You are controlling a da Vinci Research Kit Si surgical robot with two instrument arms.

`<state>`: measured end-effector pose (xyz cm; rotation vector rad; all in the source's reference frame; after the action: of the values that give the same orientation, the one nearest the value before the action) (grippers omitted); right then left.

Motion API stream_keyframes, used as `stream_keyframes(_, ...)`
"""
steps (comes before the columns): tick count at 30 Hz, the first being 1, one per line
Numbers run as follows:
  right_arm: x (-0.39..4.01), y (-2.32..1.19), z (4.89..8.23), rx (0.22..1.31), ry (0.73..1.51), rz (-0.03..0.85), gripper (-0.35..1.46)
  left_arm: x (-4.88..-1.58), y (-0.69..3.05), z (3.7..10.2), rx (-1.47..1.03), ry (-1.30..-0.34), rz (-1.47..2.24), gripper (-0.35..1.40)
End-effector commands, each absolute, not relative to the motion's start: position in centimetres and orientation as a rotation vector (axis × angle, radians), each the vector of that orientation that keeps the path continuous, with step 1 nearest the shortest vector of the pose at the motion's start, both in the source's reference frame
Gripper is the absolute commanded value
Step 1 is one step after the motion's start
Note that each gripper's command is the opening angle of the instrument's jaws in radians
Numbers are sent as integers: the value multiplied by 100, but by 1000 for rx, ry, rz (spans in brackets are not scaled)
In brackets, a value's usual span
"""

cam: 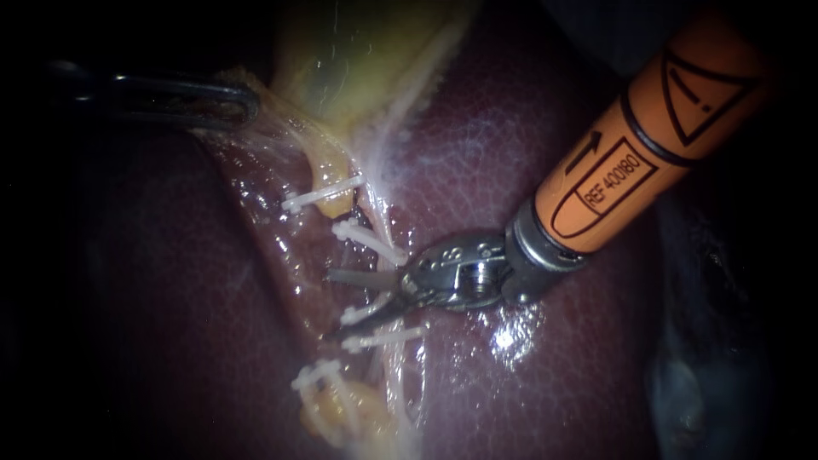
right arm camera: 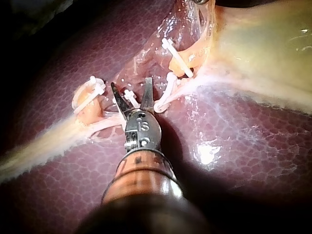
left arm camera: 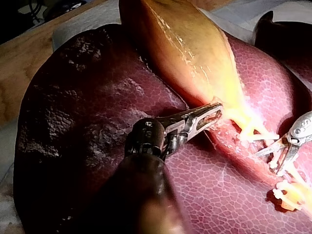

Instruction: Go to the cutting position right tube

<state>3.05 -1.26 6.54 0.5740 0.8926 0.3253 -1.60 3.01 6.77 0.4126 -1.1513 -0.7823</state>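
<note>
My right instrument (cam: 345, 300), on an orange shaft from the upper right, holds its two thin blades open around a pale tube (cam: 385, 255) on the liver. One white clip (cam: 368, 239) lies above the blades and two clips (cam: 382, 338) lie below them. In the right wrist view the open blades (right arm camera: 132, 92) straddle a clip (right arm camera: 129, 95). My left instrument (cam: 228, 102) comes in dark from the upper left, its jaws shut on tissue at the gallbladder's (cam: 358, 60) neck. The left wrist view shows those jaws (left arm camera: 207, 117) pinching the yellow edge.
Dark red liver (cam: 528, 383) fills the field around the clipped tubes. A second tube to the left carries a clip high up (cam: 324, 194) and another (cam: 315, 373) on a yellow stump low down. A wooden bench edge (left arm camera: 19, 63) shows beyond the liver.
</note>
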Motion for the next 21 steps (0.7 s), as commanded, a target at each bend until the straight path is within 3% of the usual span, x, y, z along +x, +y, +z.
stream_keyframes(1, 305, -126, 652, 576, 892, 324, 113, -160, 301, 676, 413, -1151, -782, -35)
stream_keyframes(15, 264, -114, 618, 596, 897, 327, 120, -160, 301, 676, 413, -1151, -782, -35)
stream_keyframes(21, 241, -106, 607, 631, 883, 374, 120, -160, 301, 677, 413, -1151, -782, -35)
